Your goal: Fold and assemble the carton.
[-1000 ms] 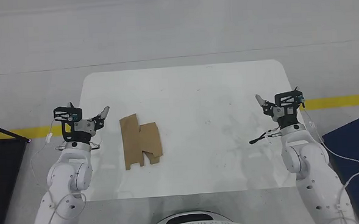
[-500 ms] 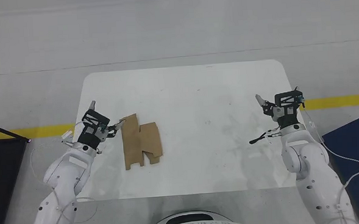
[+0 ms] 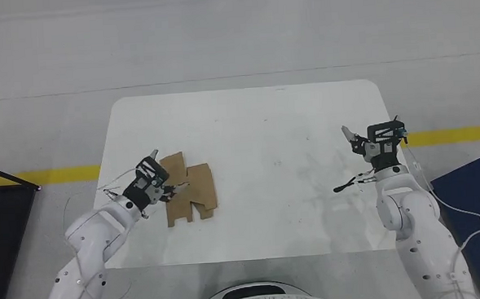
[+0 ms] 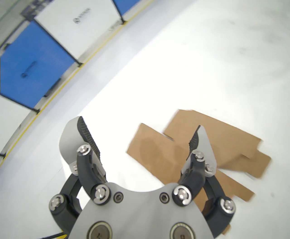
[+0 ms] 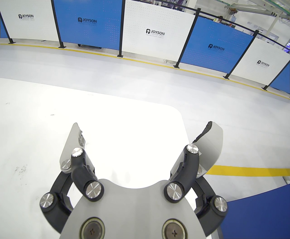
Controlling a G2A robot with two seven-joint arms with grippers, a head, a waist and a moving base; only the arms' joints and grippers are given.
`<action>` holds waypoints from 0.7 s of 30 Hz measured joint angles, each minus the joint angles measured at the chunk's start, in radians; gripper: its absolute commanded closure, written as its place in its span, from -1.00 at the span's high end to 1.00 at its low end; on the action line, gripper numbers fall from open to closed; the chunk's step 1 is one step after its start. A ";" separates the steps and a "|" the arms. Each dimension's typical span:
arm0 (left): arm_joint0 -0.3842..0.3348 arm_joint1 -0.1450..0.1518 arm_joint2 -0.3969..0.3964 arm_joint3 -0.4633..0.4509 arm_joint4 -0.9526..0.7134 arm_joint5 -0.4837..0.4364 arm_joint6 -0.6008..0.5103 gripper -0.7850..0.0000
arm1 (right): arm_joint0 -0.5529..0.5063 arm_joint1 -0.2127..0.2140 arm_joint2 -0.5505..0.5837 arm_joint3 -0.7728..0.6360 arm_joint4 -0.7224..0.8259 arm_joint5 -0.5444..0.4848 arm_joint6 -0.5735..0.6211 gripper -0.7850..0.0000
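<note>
A flat brown carton blank (image 3: 190,188) lies unfolded on the left half of the white table (image 3: 288,131). My left gripper (image 3: 165,184) hovers at the blank's left edge, open, nothing between its fingers. In the left wrist view that gripper (image 4: 139,130) is over the cardboard (image 4: 226,140), with one fingertip (image 4: 199,135) above the sheet and the other over bare table. My right gripper (image 3: 368,125) is open at the table's right edge, far from the carton; the right wrist view shows this gripper (image 5: 145,129) with its jaws spread short of the table corner.
The table's rounded far right corner (image 5: 174,111) lies beyond the right gripper. A yellow floor line (image 3: 54,174) runs past both sides of the table. Blue and white barrier panels (image 5: 156,29) stand on the floor beyond.
My left arm has swung in from the table's left edge toward the carton, ending at the blank's left edge. The right arm has stayed still.
</note>
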 measured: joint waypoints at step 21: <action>0.189 0.037 0.096 -0.157 0.594 0.070 0.058 1.00 | 0.000 0.000 0.000 0.000 0.000 0.000 0.000 1.00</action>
